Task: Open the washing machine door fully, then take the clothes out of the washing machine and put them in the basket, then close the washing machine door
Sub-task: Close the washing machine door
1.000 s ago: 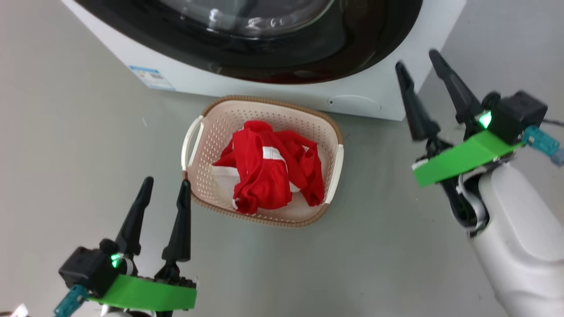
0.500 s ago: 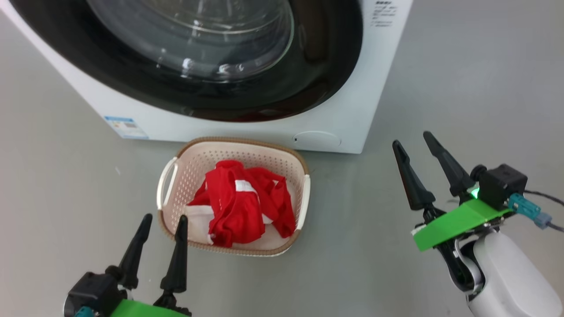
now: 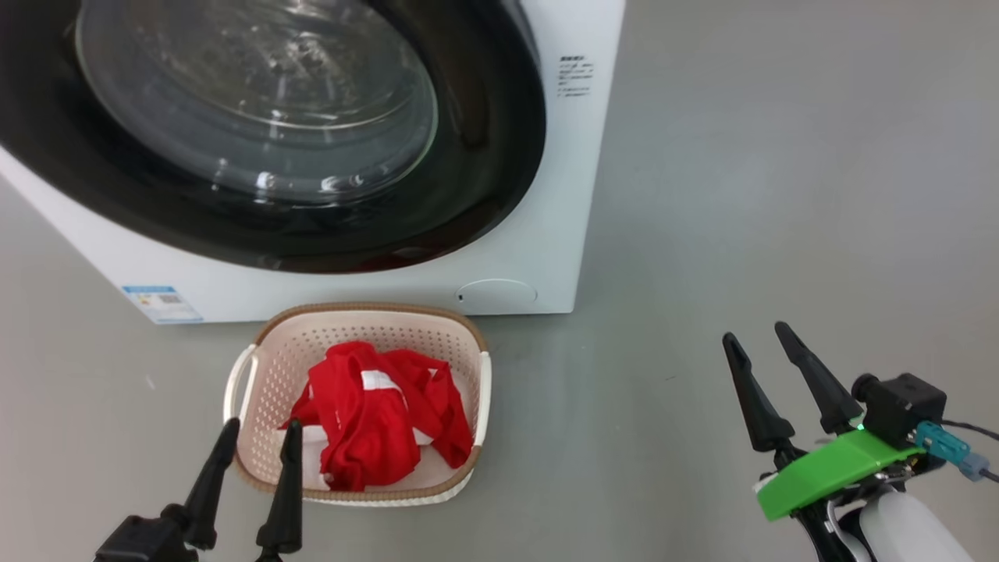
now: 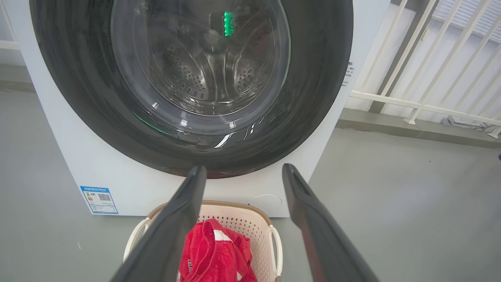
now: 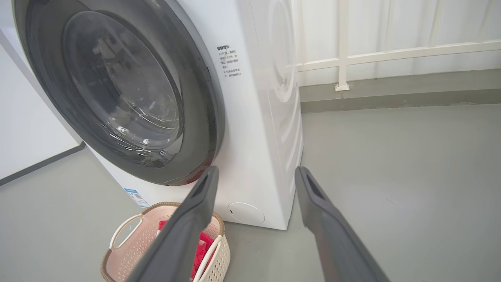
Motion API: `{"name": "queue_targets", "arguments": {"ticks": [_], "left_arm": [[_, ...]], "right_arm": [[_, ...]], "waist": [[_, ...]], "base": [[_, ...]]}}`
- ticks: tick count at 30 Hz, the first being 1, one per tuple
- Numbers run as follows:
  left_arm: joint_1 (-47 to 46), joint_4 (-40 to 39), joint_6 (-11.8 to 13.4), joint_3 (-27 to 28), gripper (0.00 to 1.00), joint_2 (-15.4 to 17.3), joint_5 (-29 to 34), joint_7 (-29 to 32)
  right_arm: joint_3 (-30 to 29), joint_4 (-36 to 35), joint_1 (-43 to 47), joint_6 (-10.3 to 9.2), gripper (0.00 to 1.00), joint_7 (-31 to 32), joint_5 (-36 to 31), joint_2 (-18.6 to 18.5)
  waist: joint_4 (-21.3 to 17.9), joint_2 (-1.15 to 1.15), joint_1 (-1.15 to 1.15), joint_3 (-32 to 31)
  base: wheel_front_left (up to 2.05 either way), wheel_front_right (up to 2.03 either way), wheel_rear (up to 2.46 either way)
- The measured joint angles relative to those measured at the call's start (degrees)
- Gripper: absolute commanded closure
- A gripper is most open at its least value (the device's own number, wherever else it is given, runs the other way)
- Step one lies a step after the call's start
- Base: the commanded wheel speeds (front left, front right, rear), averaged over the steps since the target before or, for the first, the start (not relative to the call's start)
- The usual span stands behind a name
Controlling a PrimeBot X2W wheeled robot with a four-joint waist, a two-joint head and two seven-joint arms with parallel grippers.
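Washing machine (image 3: 562, 195): big white boxy front-loader w/ smooth panels, standing on a grey floor (image 3: 741, 195). Its door (image 3: 499, 156) sits shut, flush w/ the front. It's a wide glossy black ring round a bulging clear glass bowl (image 3: 257, 94). Thru the glass, left wrist view shows the perforated steel drum (image 4: 195, 74). Small blue sticker (image 3: 162, 303) at one lower front corner, round flap (image 3: 496, 294) low at the other.

Basket (image 3: 367, 312) is on the floor just in front of the machine. Cream plastic, rounded rectangle, walls full of small holes, brown woven-look rim, pale loop handle each side. Clothes (image 3: 375, 421) lie inside it: crumpled bright red fabric w/ white bits, soft folds.

Left tool (image 3: 262, 424): two long dark tapered fingers spread apart, nothing btwn them. Tips overlap the basket's near edge in head view; touching or not, can't tell. Right tool (image 3: 755, 332): fingers spread too, empty, over bare floor well apart from the basket, green plate (image 3: 827, 472) at its wrist. White railing (image 4: 422, 105) runs beyond the machine
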Motion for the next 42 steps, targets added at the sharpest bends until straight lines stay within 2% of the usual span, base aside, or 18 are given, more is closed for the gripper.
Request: {"name": "queue_targets", "arguments": {"ticks": [21, 42], "left_arm": [[5.56, -1.71, 0.00, 3.56, 0.00, 0.71, 0.04, 0.00], [8.15, -2.53, -0.01, 5.54, 0.00, 0.47, 1.52, 0.00]], "right_arm": [[-3.99, -2.18, 8.38, 0.00, 0.00, 0.01, -0.51, -0.09], [-7.46, -3.63, 13.31, 0.00, 0.00, 0.01, -1.00, 0.66]], "waist": [[-7.16, 0.00, 0.00, -5.04], [-8.96, 0.00, 0.00, -7.79]], "base": [[0.00, 0.00, 0.00], [0.00, 0.00, 0.00]]}}
